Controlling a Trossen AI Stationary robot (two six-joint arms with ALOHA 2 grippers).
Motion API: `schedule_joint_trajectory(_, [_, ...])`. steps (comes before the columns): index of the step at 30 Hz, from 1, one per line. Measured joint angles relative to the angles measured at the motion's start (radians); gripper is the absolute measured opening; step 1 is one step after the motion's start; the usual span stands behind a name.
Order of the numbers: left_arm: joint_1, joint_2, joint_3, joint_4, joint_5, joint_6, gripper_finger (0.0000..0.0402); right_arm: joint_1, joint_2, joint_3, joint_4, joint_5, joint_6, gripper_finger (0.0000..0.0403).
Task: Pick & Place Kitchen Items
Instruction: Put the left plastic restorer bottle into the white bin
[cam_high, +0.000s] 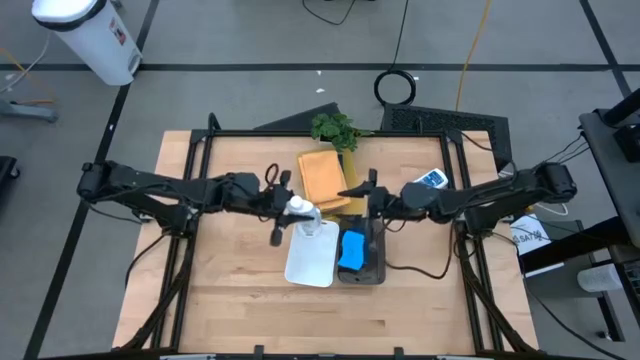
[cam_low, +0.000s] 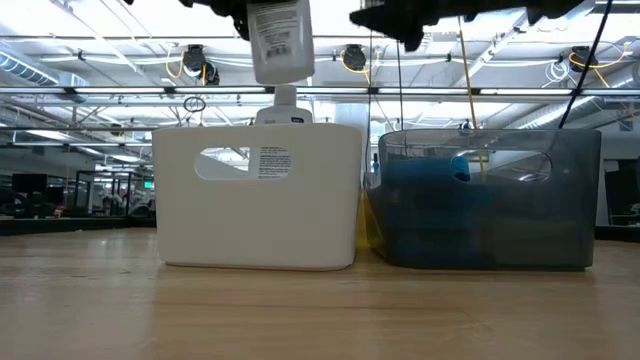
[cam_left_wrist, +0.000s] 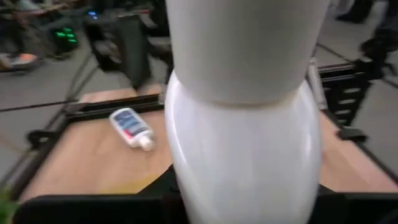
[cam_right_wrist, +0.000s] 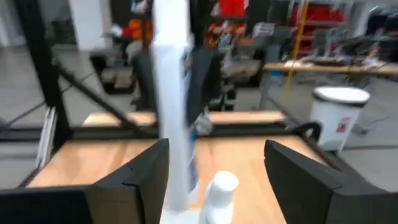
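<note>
My left gripper (cam_high: 283, 208) is shut on a white capped bottle (cam_low: 278, 40) above the white bin (cam_low: 258, 230). Another white bottle (cam_low: 280, 117) stands inside that bin, its label showing through the handle slot. My right gripper (cam_high: 362, 195) is open and empty, its fingers apart in its wrist view (cam_right_wrist: 216, 152), over the far end of the dark bin (cam_low: 490, 210). The dark bin holds a bright-blue sponge (cam_high: 351, 250). An orange-tan cloth (cam_high: 325, 178) lies flat behind the bins. A third bottle (cam_high: 431, 180) lies on its side on the table at the right. My left gripper holds the bottle by its upper part (cam_low: 262, 12), at the low view's top edge, coming level from the table's left. The fingers themselves are hidden by the bottle and the frame edge. The bottle hangs upright, cap end (cam_low: 285, 96) up, clear above the white bin.
A leafy green plant (cam_high: 334, 127) stands at the table's far edge behind the cloth. The two bins stand side by side in the middle of the table. Bare wood lies near the front edge (cam_high: 250, 310) and at the left (cam_high: 220, 250).
</note>
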Motion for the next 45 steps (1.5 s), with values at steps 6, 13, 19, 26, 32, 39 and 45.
schedule_joint_trajectory(6, [-0.019, -0.002, 0.001, 0.045, -0.087, 0.016, 0.0092, -0.008, 0.106, -0.001, 0.071, -0.086, -0.012, 0.0246])
schedule_joint_trajectory(13, [-0.019, -0.002, 0.001, 0.056, -0.083, 0.015, 0.0092, -0.041, 0.267, 0.101, 0.09, -0.122, -0.011, 0.0263])
schedule_joint_trajectory(19, [-0.019, -0.002, 0.001, 0.061, -0.083, 0.018, 0.0092, -0.047, 0.365, 0.2, 0.092, -0.161, -0.004, 0.0254])
schedule_joint_trajectory(26, [-0.022, -0.002, 0.001, 0.057, -0.073, 0.003, 0.0092, -0.031, 0.387, 0.219, 0.068, -0.183, -0.01, 0.0158])
schedule_joint_trajectory(32, [-0.027, -0.001, 0.001, 0.054, -0.078, -0.031, 0.0105, -0.02, 0.386, 0.22, 0.042, -0.18, -0.005, 0.0075])
schedule_joint_trajectory(39, [-0.065, -0.032, 0.18, -0.226, -0.145, 0.008, 0.0213, -0.018, 0.388, 0.216, -0.022, -0.191, -0.008, 0.0075])
schedule_joint_trajectory(45, [-0.088, -0.033, 0.377, -0.463, -0.179, 0.023, 0.0288, -0.017, 0.386, 0.216, -0.036, -0.194, -0.014, 0.0075])
